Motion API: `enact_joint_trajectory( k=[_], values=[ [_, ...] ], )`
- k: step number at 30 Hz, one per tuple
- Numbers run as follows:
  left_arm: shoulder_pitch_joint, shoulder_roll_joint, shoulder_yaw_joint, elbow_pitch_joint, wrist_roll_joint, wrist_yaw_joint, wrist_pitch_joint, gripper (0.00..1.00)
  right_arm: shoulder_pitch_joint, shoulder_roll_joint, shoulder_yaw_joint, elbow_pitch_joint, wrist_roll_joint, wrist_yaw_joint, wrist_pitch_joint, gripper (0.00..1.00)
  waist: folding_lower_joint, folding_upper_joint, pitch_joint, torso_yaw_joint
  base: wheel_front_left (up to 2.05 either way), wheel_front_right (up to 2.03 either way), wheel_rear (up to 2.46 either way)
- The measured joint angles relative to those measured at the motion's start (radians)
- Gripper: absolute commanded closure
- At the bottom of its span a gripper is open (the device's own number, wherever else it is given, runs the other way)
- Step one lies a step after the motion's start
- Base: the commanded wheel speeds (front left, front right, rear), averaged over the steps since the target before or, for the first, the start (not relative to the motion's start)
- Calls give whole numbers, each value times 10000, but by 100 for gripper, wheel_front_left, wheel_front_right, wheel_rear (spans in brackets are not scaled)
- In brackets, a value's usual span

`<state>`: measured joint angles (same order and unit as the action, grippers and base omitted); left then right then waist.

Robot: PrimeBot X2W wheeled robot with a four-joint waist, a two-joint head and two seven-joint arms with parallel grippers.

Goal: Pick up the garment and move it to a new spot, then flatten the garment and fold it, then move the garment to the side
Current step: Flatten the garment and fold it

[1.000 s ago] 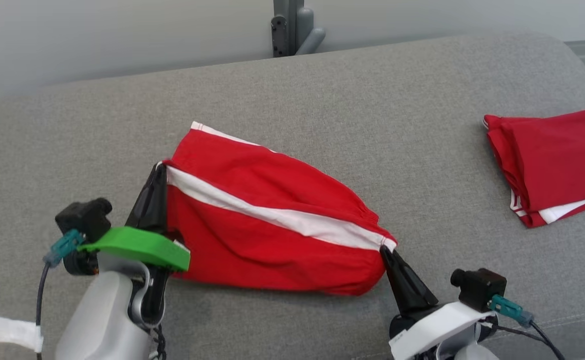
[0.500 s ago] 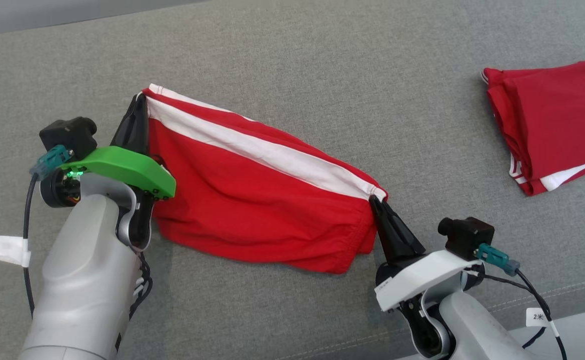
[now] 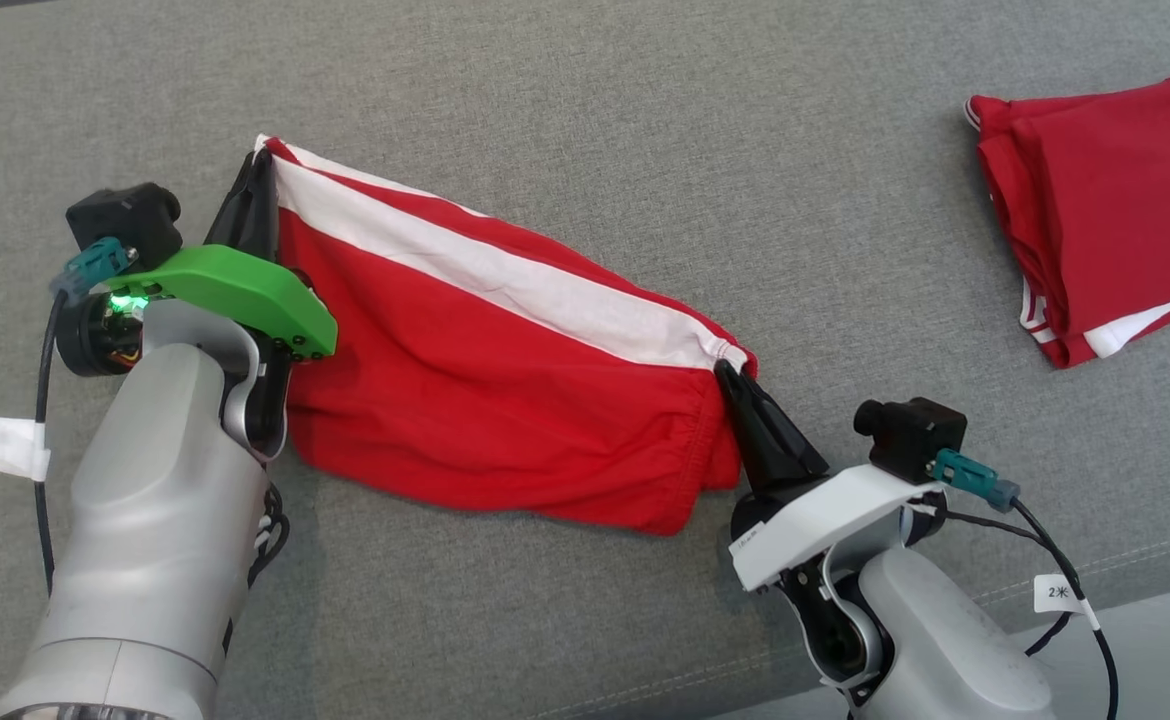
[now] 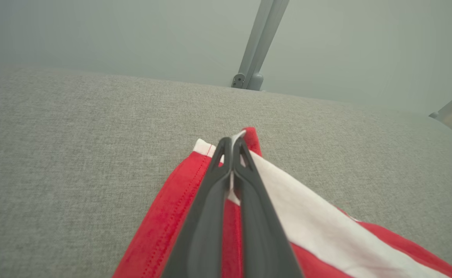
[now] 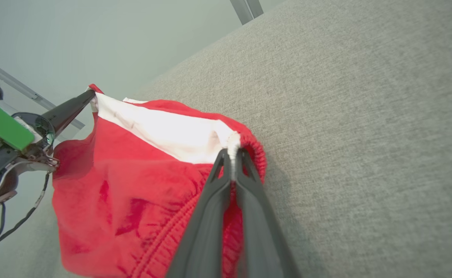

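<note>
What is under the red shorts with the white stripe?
The grey upholstered surface runs all around the red shorts, which the left gripper and right gripper pinch at two corners. The patch beneath is covered by cloth.

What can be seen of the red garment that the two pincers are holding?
The red garment looks like soft cotton shorts, with a broad white band along its upper edge and a gathered elastic hem at its right end. It is pulled out long between two grips: the left pincer is shut on the far left corner, and the right pincer is shut on the white band's right end. The cloth below sags in loose folds over the grey cushion; whether it touches there I cannot tell.
</note>
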<state>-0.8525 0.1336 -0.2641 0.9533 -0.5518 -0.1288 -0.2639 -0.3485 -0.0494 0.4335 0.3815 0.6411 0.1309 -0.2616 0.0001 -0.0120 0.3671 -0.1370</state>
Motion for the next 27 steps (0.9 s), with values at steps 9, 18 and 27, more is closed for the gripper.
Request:
enact_joint_trajectory(
  k=[9, 18, 27],
  values=[
    [-489, 23, 0, 502, 259, 0, 0, 100, -197, 0, 132, 12, 71, 0, 0, 100, 0, 0, 217, -136, 0, 0, 0],
    [-601, -36, 217, 564, 548, -2, 0, 0, -181, 2, -59, -148, -261, 0, 0, 0, -1, 0, 91, -92, 0, 0, 0],
    [-372, -44, 357, 445, 568, -2, 0, 0, 192, 4, -190, -428, -621, 0, 0, 0, 0, 0, -217, -11, 0, 0, 0]
  ],
)
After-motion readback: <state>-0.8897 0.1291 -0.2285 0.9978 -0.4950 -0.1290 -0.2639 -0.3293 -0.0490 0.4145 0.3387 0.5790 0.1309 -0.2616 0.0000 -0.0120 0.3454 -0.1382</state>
